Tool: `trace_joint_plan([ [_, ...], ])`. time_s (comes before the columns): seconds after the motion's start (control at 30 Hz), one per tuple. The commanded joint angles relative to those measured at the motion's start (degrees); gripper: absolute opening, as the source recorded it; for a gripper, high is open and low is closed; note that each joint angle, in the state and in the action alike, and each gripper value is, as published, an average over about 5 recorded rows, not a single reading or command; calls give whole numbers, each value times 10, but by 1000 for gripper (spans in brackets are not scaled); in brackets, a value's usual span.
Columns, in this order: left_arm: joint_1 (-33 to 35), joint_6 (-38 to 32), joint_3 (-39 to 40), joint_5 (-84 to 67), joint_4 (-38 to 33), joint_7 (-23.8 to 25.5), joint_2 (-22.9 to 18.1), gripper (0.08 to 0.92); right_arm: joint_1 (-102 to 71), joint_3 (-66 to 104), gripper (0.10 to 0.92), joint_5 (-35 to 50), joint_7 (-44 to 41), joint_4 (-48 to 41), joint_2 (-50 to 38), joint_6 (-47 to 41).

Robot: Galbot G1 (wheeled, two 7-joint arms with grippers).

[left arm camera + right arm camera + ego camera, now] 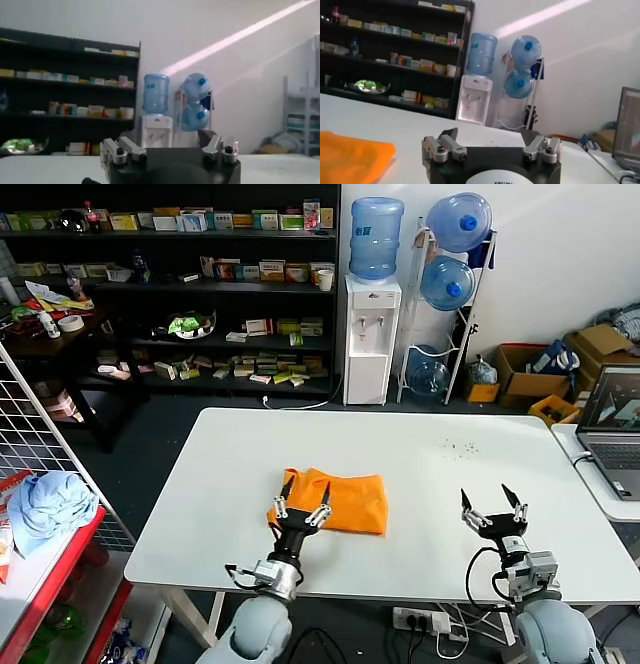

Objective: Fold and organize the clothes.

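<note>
The orange T-shirt (340,500) lies folded into a compact rectangle on the white table (420,454), a little left of the middle. No lettering shows. My left gripper (304,491) is open, fingers pointing up, at the shirt's near left edge and overlapping it in the head view. My right gripper (493,502) is open and empty over bare table to the right of the shirt, well apart from it. The shirt's edge also shows in the right wrist view (350,155). The left wrist view shows no shirt.
A light blue cloth bundle (45,504) lies on a red rack at the left. A laptop (612,419) stands on a side table at the right. Shelves, a water dispenser (372,334) and bottles stand behind the table.
</note>
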Motion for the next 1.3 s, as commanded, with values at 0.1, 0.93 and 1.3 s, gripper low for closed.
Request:
trace_joint_plan([
  [0.1, 98, -17, -222, 100, -26, 26, 104, 823, 12, 19, 823, -19, -62, -16, 60, 52],
  [0.93, 104, 62, -197, 70, -98, 72, 90, 823, 19, 41, 823, -44, -61, 11, 71, -10],
  [1.3, 104, 100, -203, 74, -101, 87, 84, 823, 21, 38, 823, -60, -56, 5, 79, -20],
])
